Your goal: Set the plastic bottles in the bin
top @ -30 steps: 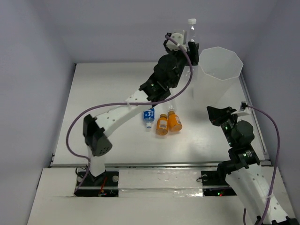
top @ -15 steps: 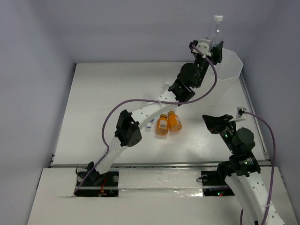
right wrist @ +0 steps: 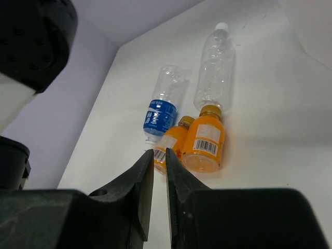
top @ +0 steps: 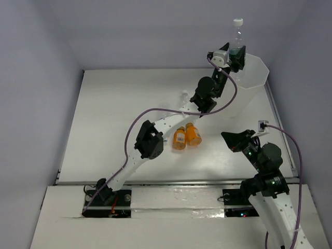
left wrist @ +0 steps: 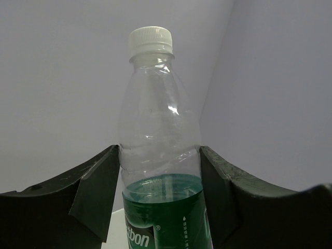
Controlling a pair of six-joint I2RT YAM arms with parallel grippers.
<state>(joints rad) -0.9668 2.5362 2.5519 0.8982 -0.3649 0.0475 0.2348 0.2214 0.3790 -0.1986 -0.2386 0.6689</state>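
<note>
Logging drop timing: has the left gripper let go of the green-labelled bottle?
No, the left gripper is shut on the green-labelled bottle, which stands upright between its jaws.

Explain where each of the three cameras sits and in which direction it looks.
Top external: above and behind the bases, looking down on table and bin; both arms show.
Left wrist: looks along left gripper at the green-labelled bottle it grips.
Right wrist: looks past right gripper, shut, across table at orange bottles.
Shared: top and right wrist both show orange bottles.
</note>
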